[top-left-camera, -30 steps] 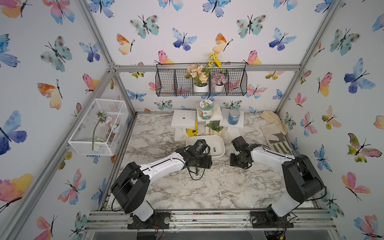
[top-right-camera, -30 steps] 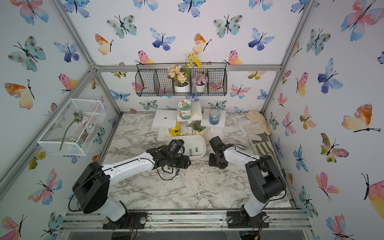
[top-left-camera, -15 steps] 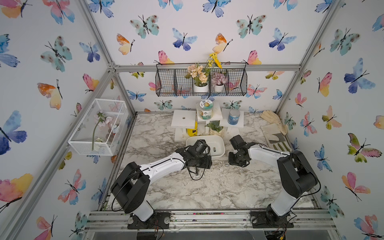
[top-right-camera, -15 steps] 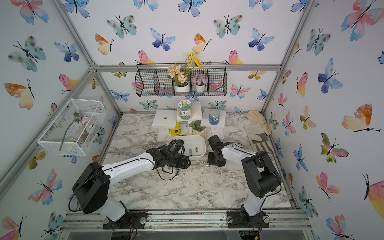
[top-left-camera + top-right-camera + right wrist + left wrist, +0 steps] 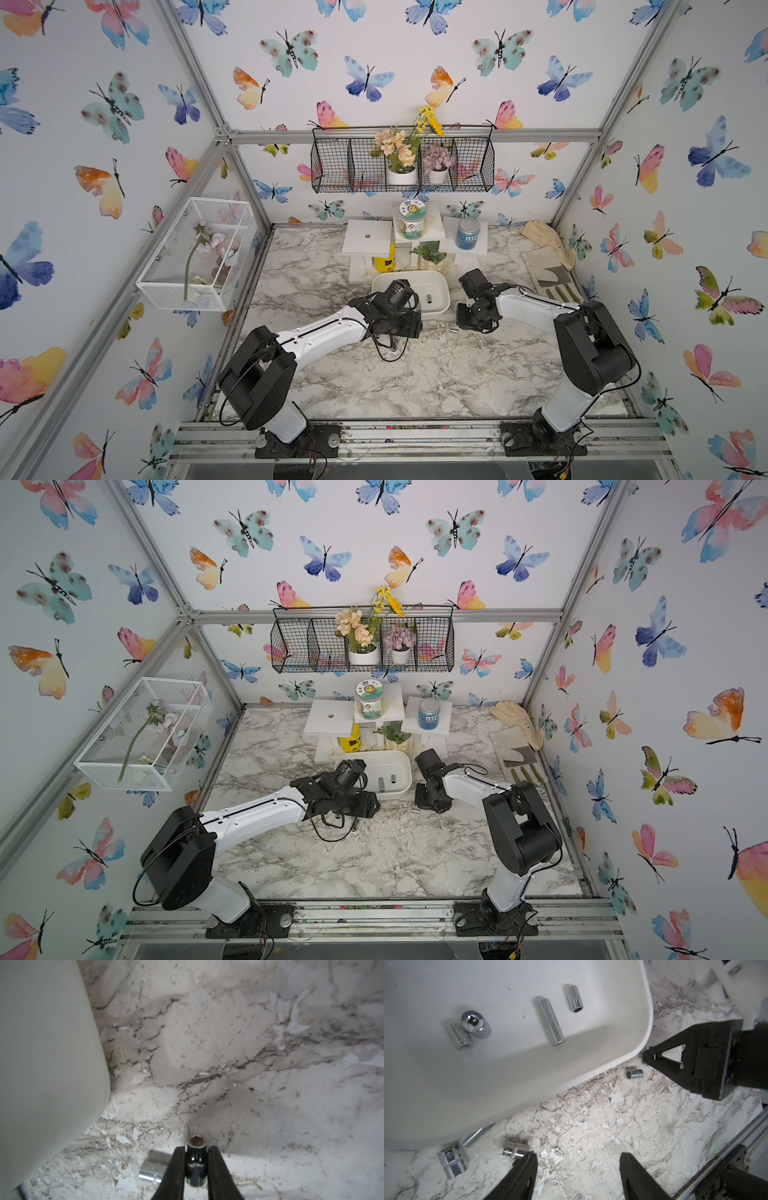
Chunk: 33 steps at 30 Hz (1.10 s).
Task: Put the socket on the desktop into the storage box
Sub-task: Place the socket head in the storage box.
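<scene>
In the right wrist view my right gripper (image 5: 196, 1148) is shut on a small dark socket (image 5: 196, 1141) that stands low over the marble desktop (image 5: 228, 1043). A second chrome socket (image 5: 152, 1169) lies just beside the left finger. The white storage box (image 5: 440, 282) sits just left of this gripper (image 5: 465, 322) and holds several sockets (image 5: 550, 1021). My left gripper (image 5: 578, 1159) hangs open over bare desktop in front of the box, with nothing between its fingers. Loose sockets lie near it (image 5: 515, 1150), (image 5: 453, 1159), and another (image 5: 634, 1073) lies by the box corner.
White riser stands (image 5: 368, 241) with jars and a yellow bottle stand behind the box. Work gloves (image 5: 548, 249) lie at the back right. A black wire basket (image 5: 403, 166) hangs on the back wall and a white mesh cage (image 5: 195, 257) on the left wall.
My right gripper has closed its fingers onto the small socket and shifted slightly towards the box. The left arm has stayed where it was, still open.
</scene>
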Motion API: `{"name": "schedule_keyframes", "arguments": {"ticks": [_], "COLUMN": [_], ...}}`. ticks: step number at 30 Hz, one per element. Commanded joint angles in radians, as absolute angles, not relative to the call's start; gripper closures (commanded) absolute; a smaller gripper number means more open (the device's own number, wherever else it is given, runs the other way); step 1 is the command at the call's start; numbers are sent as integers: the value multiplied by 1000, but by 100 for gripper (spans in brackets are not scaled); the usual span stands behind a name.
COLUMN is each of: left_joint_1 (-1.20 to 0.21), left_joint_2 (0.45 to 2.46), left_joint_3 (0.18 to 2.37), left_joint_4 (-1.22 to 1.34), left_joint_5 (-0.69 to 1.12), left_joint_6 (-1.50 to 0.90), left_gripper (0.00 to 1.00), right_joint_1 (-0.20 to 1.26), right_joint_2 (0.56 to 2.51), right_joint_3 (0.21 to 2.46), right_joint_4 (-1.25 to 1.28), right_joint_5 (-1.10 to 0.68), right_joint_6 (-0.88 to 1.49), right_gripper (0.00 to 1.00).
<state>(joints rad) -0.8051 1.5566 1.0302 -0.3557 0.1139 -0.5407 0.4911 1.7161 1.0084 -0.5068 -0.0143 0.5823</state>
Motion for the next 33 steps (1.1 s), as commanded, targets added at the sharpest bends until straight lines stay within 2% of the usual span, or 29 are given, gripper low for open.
{"name": "schedule_keyframes", "arguments": {"ticks": [1, 16, 33], "left_joint_1": [-790, -670, -504], "left_joint_2": [1512, 1362, 1187], "left_joint_3": [1019, 923, 806], "left_joint_4": [-357, -364, -404], "left_joint_5": [81, 66, 89], "left_joint_6": [-545, -584, -595], "left_gripper": [31, 27, 26], "right_joint_1": [486, 488, 581], "right_joint_2": [1667, 1605, 1856], "right_joint_3": [1049, 1228, 1450], "right_joint_4": [-548, -614, -545], "right_joint_5": [-12, -77, -171], "right_joint_6": [572, 542, 563], "right_gripper": [82, 82, 83]}}
